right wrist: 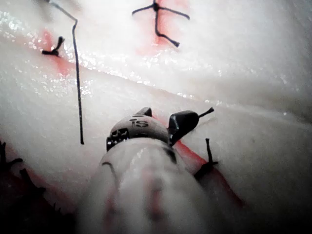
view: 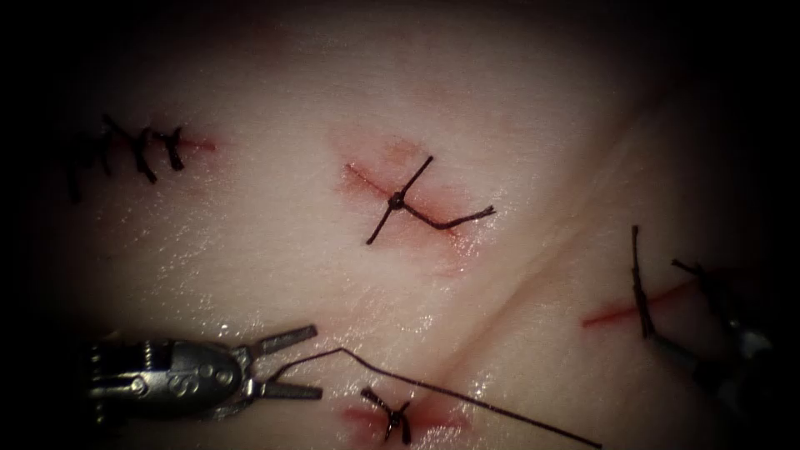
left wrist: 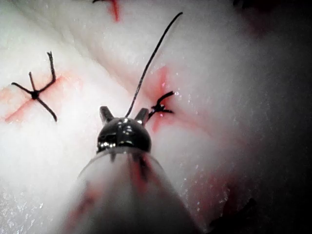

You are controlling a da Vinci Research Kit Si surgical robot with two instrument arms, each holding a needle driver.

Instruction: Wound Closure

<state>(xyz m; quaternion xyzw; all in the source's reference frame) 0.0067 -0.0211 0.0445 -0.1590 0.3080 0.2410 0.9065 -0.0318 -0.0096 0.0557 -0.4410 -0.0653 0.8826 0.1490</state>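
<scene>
Tissue (view: 517,108) bears loose thread (view: 433,387) between left tool's (view: 287,362) parted jaws.

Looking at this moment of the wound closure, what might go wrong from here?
1. The left tool's open fingers hold nothing; the loose thread lies between them ungripped and may slip away.
2. That thread passes close by the knotted stitch on the lower cut; dragging it might snag the tails.
3. The right tool sits beside the stitch on the right-hand cut and could catch it.

bystanders: none beyond the task's own things (bench surroundings lie in darkness)
</scene>
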